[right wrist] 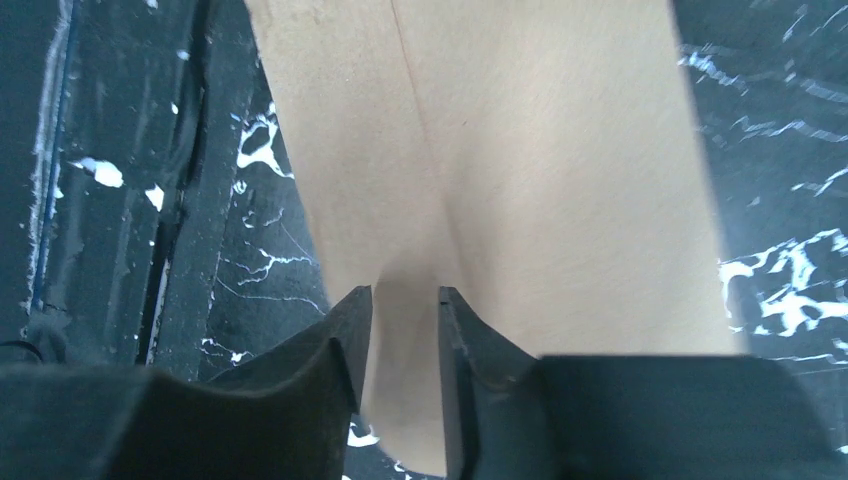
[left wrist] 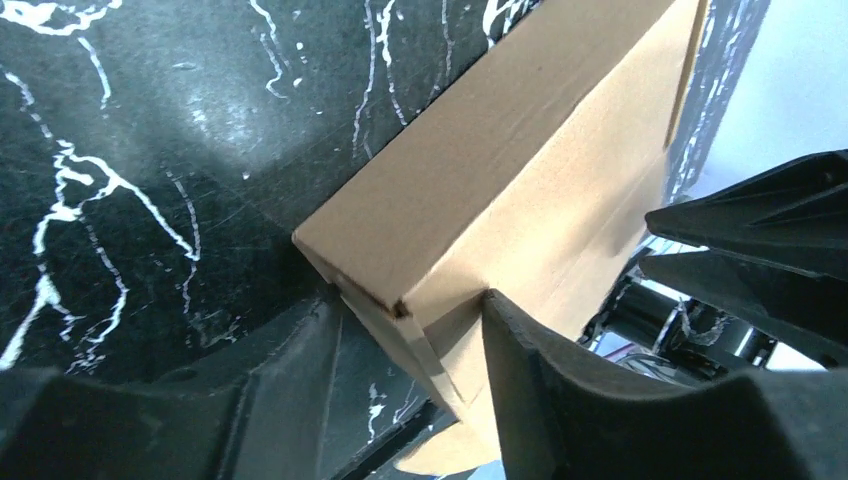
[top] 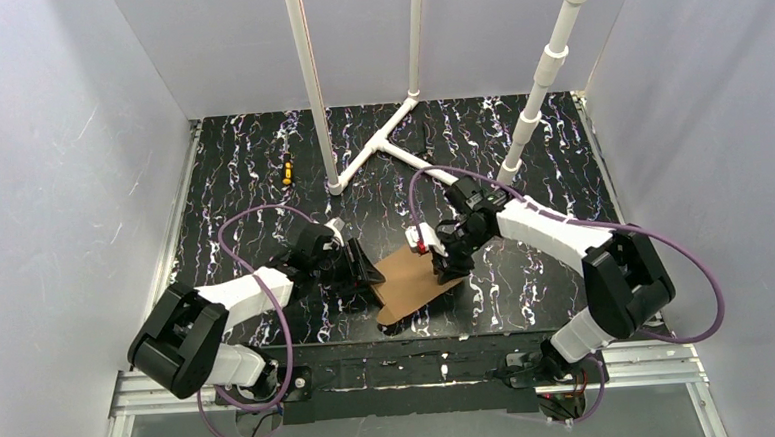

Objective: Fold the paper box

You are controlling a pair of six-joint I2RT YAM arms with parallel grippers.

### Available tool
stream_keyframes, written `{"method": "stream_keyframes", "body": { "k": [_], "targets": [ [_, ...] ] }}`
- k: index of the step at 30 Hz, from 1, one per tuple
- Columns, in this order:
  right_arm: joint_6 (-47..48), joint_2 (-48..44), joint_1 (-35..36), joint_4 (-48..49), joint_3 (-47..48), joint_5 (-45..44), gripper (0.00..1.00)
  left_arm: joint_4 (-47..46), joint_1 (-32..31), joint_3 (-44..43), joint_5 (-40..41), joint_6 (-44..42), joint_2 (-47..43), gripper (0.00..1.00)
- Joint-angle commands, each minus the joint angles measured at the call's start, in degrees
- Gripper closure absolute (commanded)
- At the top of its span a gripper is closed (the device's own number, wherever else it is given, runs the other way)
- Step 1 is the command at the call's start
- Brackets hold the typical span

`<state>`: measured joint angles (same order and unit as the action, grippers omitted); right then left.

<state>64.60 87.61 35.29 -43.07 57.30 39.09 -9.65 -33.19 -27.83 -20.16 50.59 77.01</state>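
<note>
The paper box point(top: 414, 280) is plain brown cardboard, partly folded, lying mid-table between my arms. My left gripper point(top: 364, 273) is at its left end. In the left wrist view its jaws stand apart around a box corner point(left wrist: 400, 300); the right finger point(left wrist: 600, 400) touches the cardboard and the left finger point(left wrist: 250, 400) stands clear of it. My right gripper point(top: 444, 268) is at the box's right edge. In the right wrist view its fingers point(right wrist: 345, 350) stand a narrow gap apart, and the cardboard point(right wrist: 520, 180) fills that gap, with a rounded tab end point(right wrist: 410, 430) between them.
White PVC pipes point(top: 379, 139) stand and lie at the back of the black marbled table point(top: 540, 140). A small yellow and black object point(top: 286, 169) lies at the back left. A black rail point(top: 401, 363) runs along the near edge. Grey walls enclose the sides.
</note>
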Motion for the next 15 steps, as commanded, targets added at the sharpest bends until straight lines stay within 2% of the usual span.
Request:
{"method": "stream_keyframes", "body": {
  "k": [1, 2, 3, 4, 8, 11, 15],
  "targets": [
    [-1.71, -3.93, -3.82, -4.11, 4.15, 7.33, 0.58, 2.07, 0.10, 0.75, 2.34, 4.76, 1.89, 0.53],
    [-2.31, -4.47, -5.86, -4.58, 4.22, 9.64, 0.55, 2.03, -0.06, 1.07, 3.18, 6.07, 1.88, 0.54],
    [-2.79, -10.29, -8.12, -4.89, 4.07, 12.13, 0.50, 2.01, -0.22, 1.51, 4.32, 7.77, 1.57, 0.55],
    [-3.92, -6.45, -10.12, -4.70, 3.63, 14.28, 0.46, 2.00, -0.41, 1.98, 5.70, 9.35, 1.03, 0.55],
    [-9.98, -9.34, -15.42, -1.24, -1.03, 20.78, 0.31, 2.05, -1.61, 4.38, 13.03, 18.85, -2.77, 0.60],
    [-12.89, -11.75, -15.99, 2.95, -6.64, 21.84, 0.16, 2.00, -2.80, 6.25, 20.41, 27.65, -5.21, 0.64],
    [-18.55, -10.83, -16.82, 6.49, -8.93, 27.29, 0.12, 1.96, -4.89, 6.98, 27.49, 36.32, -6.25, 0.67]
  ]
}}
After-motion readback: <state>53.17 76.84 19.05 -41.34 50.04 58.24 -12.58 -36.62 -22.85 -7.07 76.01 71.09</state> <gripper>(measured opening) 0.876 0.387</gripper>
